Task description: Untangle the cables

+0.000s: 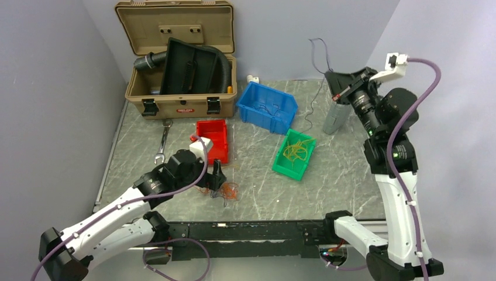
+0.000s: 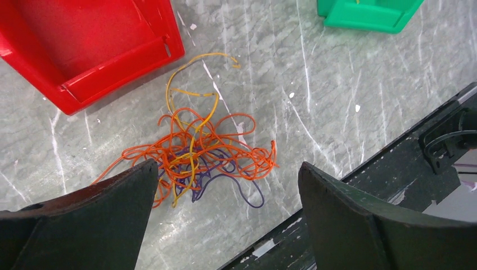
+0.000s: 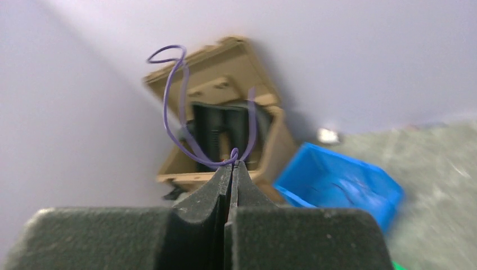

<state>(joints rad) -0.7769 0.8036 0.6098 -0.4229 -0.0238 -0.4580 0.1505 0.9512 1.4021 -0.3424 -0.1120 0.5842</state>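
Grey marbled table (image 1: 351, 175). Pinched one purple strand (image 3: 174, 101) in the shut right claw (image 3: 231, 166), raised clear. Spread the left claw (image 2: 228, 167) wide, the cables (image 2: 197, 152) knotted directly beneath it. Looked far from sorted.

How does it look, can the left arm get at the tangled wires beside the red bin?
Probably yes. The left claw hangs open just above the cables, its fingers either side of the tangle, with nothing between them. The red bin sits off to one side.
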